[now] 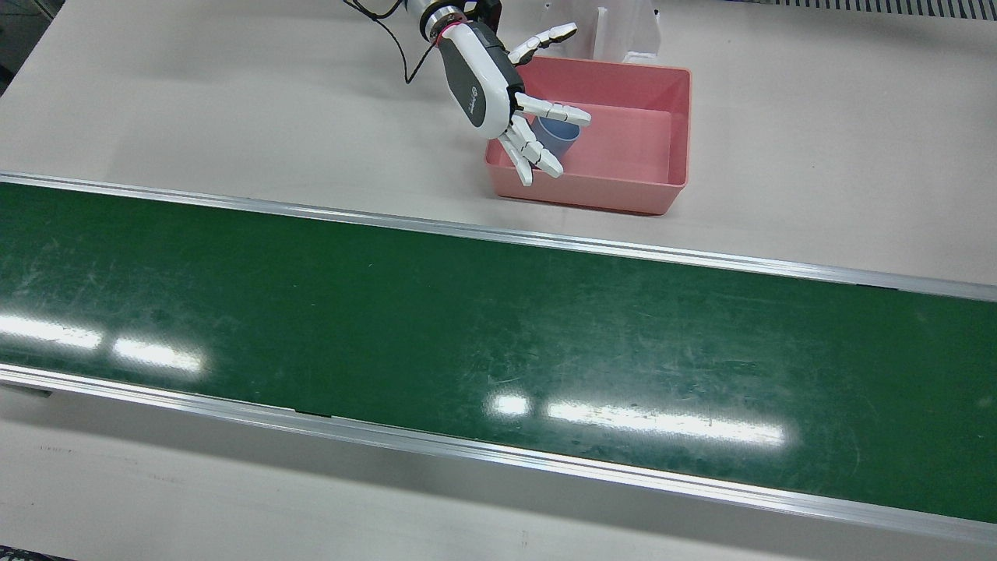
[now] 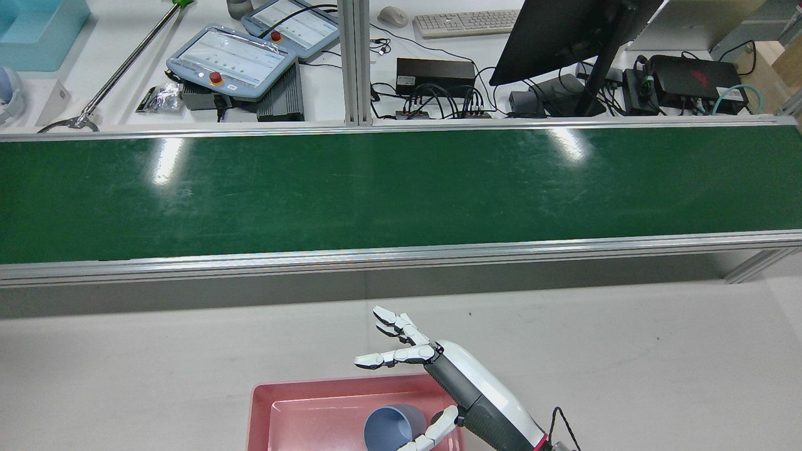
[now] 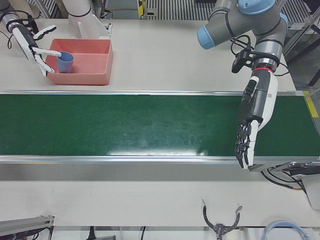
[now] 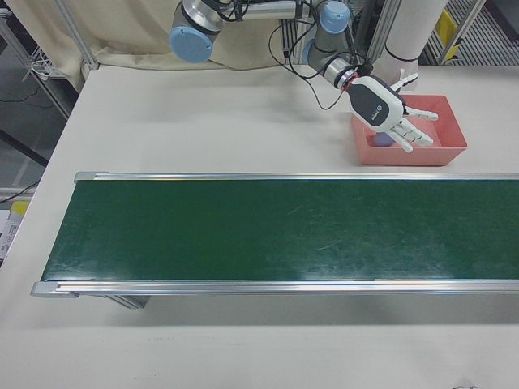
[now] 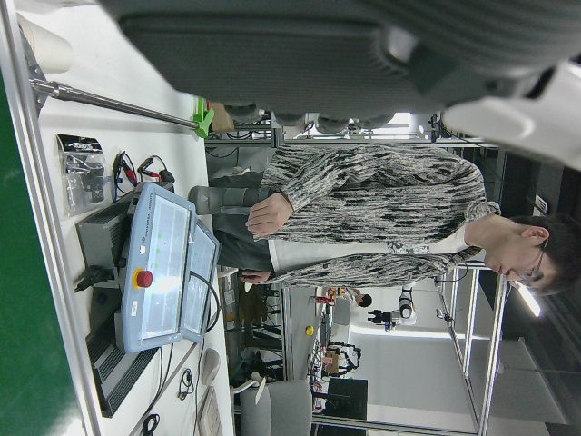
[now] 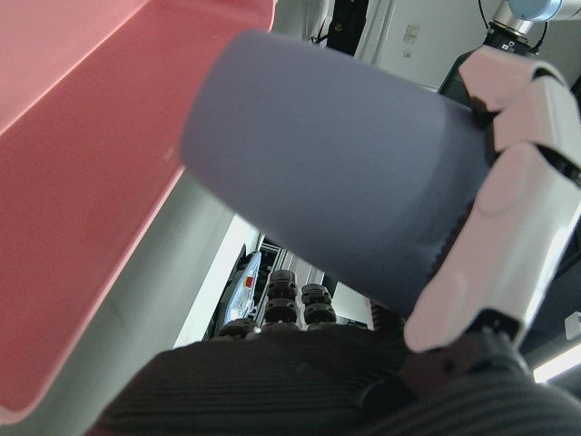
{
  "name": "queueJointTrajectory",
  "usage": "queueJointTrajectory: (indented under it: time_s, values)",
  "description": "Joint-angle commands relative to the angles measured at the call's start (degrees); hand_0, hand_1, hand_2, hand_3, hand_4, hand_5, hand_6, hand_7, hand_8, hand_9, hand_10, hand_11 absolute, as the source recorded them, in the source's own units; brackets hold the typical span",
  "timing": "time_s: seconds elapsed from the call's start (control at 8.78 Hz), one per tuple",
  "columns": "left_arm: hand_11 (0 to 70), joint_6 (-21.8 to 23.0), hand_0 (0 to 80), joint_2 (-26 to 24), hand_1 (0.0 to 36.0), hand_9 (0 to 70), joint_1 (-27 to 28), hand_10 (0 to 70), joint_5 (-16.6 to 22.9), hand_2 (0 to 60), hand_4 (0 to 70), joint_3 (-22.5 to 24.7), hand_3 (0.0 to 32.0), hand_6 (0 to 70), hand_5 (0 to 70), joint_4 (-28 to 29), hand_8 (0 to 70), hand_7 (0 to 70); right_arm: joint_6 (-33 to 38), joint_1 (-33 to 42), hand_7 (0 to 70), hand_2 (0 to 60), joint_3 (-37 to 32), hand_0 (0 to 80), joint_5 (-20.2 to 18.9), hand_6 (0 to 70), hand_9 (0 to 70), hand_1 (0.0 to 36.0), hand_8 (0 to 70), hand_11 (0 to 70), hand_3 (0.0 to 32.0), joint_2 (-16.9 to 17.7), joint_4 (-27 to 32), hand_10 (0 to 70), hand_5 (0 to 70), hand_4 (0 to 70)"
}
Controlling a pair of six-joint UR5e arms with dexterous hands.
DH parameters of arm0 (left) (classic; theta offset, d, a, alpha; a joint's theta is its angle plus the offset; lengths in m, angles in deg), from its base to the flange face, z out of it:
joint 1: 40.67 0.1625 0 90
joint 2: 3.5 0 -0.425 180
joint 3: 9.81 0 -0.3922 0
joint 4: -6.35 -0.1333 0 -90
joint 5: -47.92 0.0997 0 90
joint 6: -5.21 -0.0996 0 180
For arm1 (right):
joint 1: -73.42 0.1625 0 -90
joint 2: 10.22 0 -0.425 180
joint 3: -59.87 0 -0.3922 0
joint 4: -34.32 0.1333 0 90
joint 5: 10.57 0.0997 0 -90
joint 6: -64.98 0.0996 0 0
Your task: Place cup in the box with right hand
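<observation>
You're at the release step. On the pale counter (image 1: 818,156) by the long green conveyor belt (image 1: 467,327), the shallow pink plastic box (image 1: 670,167) already contains the small blue cup (image 1: 562,140), at its right-arm end. Your white-and-grey right hand (image 1: 498,93) is spread wide, fingers barely touching; lift it straight clear without tipping the cup. Your left hand (image 3: 255,117) stays idle, fingers extended.

Right robot hand (image 1: 506,93) spreads its fingers wide; left robot hand (image 3: 252,120) is idle, fingers pointing out nearly level.

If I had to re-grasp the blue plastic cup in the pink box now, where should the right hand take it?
Probably around the side wall, just below the rim. The blue plastic cup stands mouth-up at the end of the pink box nearest the right hand, whose spread fingers already flank it. Come from that side and above the box wall; the tapered body suits a wrap.
</observation>
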Motion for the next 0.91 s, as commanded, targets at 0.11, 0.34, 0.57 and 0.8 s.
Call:
queueJointTrajectory:
  time_s: [0.11, 0.34, 0.57, 0.8]
  values:
    - [0.0, 0.0, 0.0, 0.0, 0.0, 0.0, 0.0, 0.0, 0.0, 0.0, 0.0, 0.0, 0.0, 0.0, 0.0, 0.0, 0.0, 0.0, 2.6, 9.1, 14.2, 0.0, 12.4, 48.0, -3.2, 3.9, 15.8, 5.3, 8.6, 0.0, 0.0, 7.5, -0.7, 0.0, 3.3, 22.9]
    - [0.0, 0.0, 0.0, 0.1, 0.0, 0.0, 0.0, 0.0, 0.0, 0.0, 0.0, -0.1, 0.0, 0.0, 0.0, 0.1, 0.0, 0.0, 15.9, 19.6, 15.4, 7.9, 12.6, 48.1, -7.6, 4.3, 16.8, 10.0, 9.2, 1.3, 0.0, 14.5, -2.4, 0.2, 4.0, 20.0]
    - [0.0, 0.0, 0.0, 0.1, 0.0, 0.0, 0.0, 0.0, 0.0, 0.0, 0.0, -0.1, 0.0, 0.0, 0.0, 0.1, 0.0, 0.0, 29.5, 34.1, 18.9, 2.6, 10.3, 55.8, -16.4, 5.7, 19.0, 14.8, 10.6, 5.0, 0.0, 15.5, -13.7, 2.3, 5.9, 32.3]
    - [0.0, 0.0, 0.0, 0.1, 0.0, 0.0, 0.0, 0.0, 0.0, 0.0, 0.0, -0.1, 0.0, 0.0, 0.0, 0.1, 0.0, 0.0, 34.9, 52.1, 19.3, 11.2, 2.3, 54.6, -33.5, 5.9, 19.5, 18.2, 10.9, 6.2, 0.0, 15.0, -14.4, 3.1, 6.3, 25.9]
